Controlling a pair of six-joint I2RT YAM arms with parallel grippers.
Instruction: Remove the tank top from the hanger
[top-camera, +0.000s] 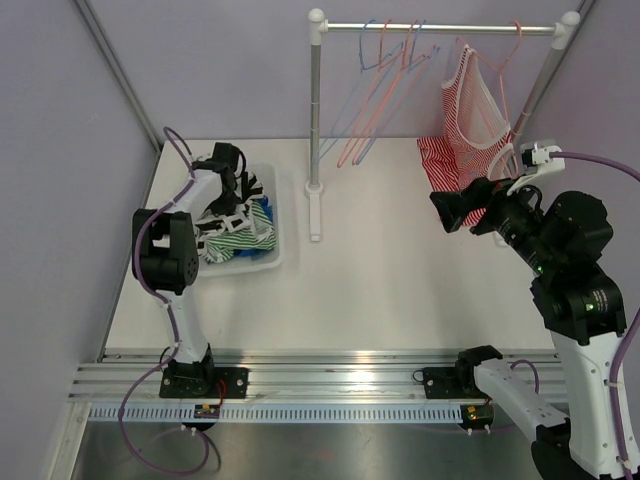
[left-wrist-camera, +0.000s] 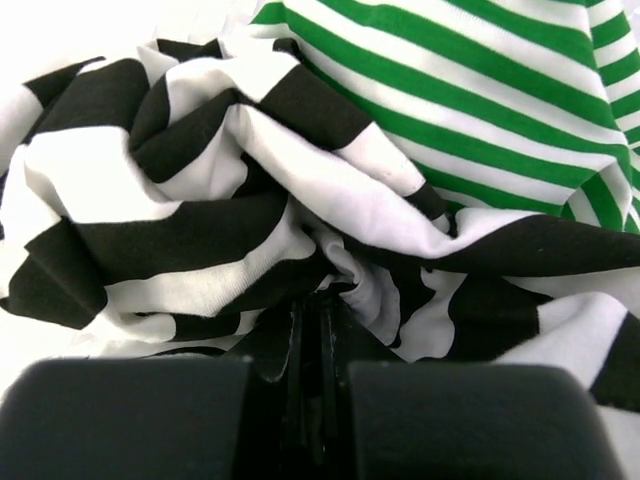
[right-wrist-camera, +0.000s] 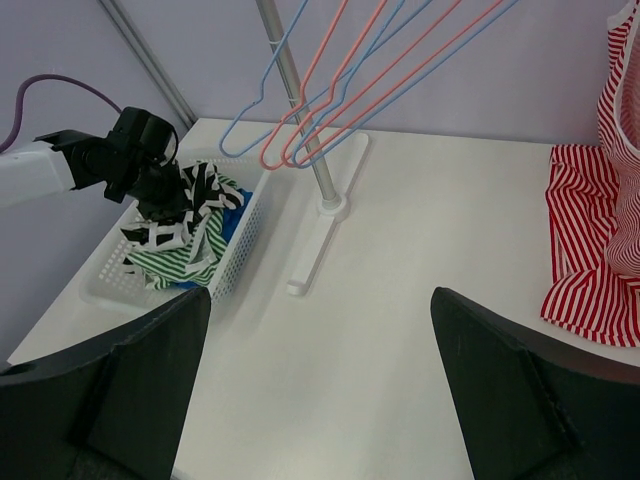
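A red-and-white striped tank top (top-camera: 472, 112) hangs on a pink hanger (top-camera: 508, 42) at the right end of the rail, and its lower part drapes onto the table. It also shows at the right edge of the right wrist view (right-wrist-camera: 590, 240). My right gripper (top-camera: 452, 212) is open and empty, in front of the tank top, high above its hem; in its own view (right-wrist-camera: 320, 295) the jaws stand wide apart over bare table. My left gripper (top-camera: 236, 178) is down in the basket, shut on a black-and-white striped garment (left-wrist-camera: 200, 200) bunched at its tips (left-wrist-camera: 318, 300).
A white basket (top-camera: 268, 262) at the left holds striped clothes, among them a green-and-white one (left-wrist-camera: 480, 90). Several empty blue and pink hangers (top-camera: 385, 90) hang on the rail. The rack's post and foot (top-camera: 315, 200) stand mid-table, and the right post (top-camera: 545, 75) is behind the tank top.
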